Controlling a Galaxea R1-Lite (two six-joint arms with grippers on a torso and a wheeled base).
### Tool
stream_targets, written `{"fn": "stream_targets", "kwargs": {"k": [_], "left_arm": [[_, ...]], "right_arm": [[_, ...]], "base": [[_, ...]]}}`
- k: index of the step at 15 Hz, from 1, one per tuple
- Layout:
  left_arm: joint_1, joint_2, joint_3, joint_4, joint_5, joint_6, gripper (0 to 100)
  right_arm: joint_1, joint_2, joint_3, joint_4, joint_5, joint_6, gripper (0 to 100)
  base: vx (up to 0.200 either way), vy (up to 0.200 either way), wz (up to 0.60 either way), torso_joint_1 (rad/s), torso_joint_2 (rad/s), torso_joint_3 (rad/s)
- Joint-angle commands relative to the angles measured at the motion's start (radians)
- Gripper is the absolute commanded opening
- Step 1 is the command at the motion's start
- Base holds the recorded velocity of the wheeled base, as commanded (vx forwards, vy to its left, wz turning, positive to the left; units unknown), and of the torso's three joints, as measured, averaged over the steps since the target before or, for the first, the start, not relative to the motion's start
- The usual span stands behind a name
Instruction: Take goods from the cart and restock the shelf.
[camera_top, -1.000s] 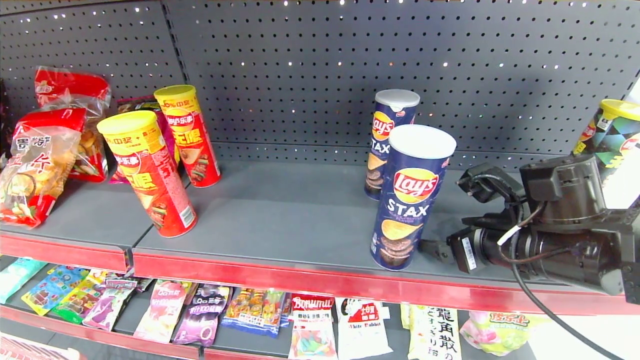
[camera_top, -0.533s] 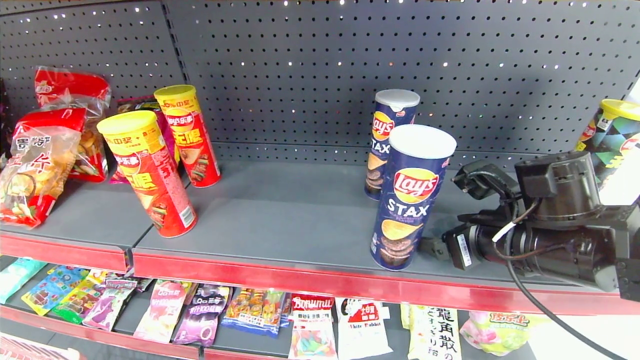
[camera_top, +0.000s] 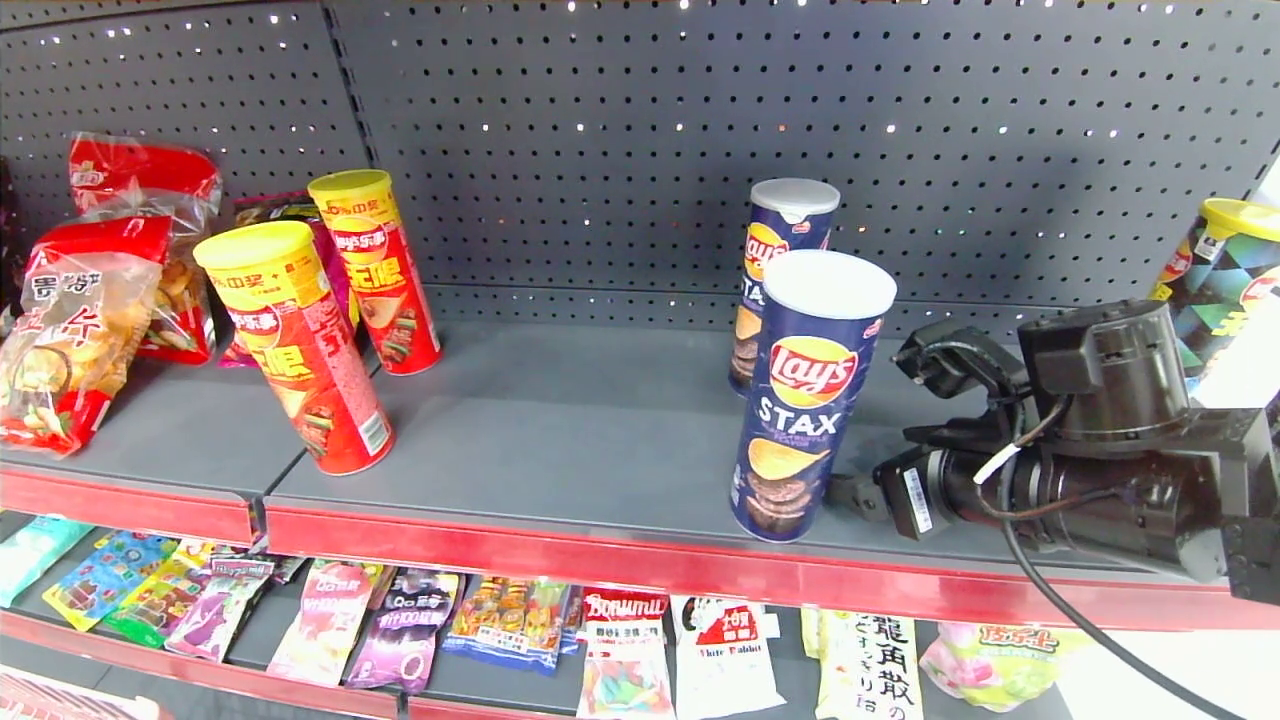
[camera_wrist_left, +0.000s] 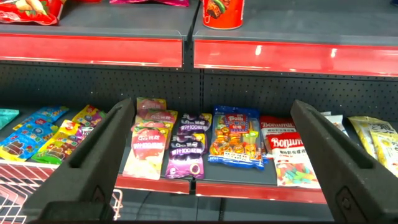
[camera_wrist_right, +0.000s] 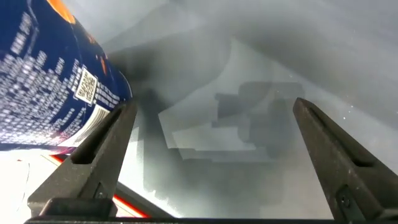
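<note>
Head view: blue chip can (camera_top: 808, 400), a tall cylinder with a flat white lid. Glossy printed wrap showing a red-and-yellow oval, a yellow crisp and dark round biscuits. Standing near the front edge of the grey shelf (camera_top: 560, 430), just beyond the tip of the right gripper (camera_top: 850, 494).

Right wrist view: same can from its back, dark blue with fine white print and a square code. Outside the jaws, against or just beside the outer edge of one black finger (camera_wrist_right: 102, 155); contact not discernible. Jaws spread wide, holding nothing, with matte grey shelf metal between them.

Second blue can (camera_top: 785, 240) of like shape farther beyond the jaws, close behind the first, toward the perforated grey back panel (camera_top: 700, 130). Glossy red lip (camera_top: 500, 545) along the shelf front, on the near side of the gripper. Patterned can (camera_top: 1225, 270) with a yellow lid behind the right arm's wrist. Red can (camera_top: 300, 350) with a yellow lid and a second red can (camera_top: 375, 270), both well apart from the jaws, past the blue can. Beyond them, crinkled clear-and-red snack bags (camera_top: 75, 330).

Left wrist view: left gripper (camera_wrist_left: 212, 107), jaws wide and empty, facing flat candy packets (camera_wrist_left: 186, 149) on a lower shelf.
</note>
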Motion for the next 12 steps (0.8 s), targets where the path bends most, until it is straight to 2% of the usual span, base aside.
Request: {"fn": "stream_targets", "kwargs": {"k": [1, 12], "left_arm": [[0.0, 0.0, 0.0, 0.0, 0.0, 0.0, 100], [0.0, 0.0, 0.0, 0.0, 0.0, 0.0, 100]], "right_arm": [[0.01, 0.003, -0.003, 0.0, 0.0, 0.0, 100], [0.021, 0.012, -0.024, 0.0, 0.0, 0.0, 100]], "base": [[0.0, 0.0, 0.0, 0.0, 0.0, 0.0], [0.0, 0.0, 0.0, 0.0, 0.0, 0.0]]}}
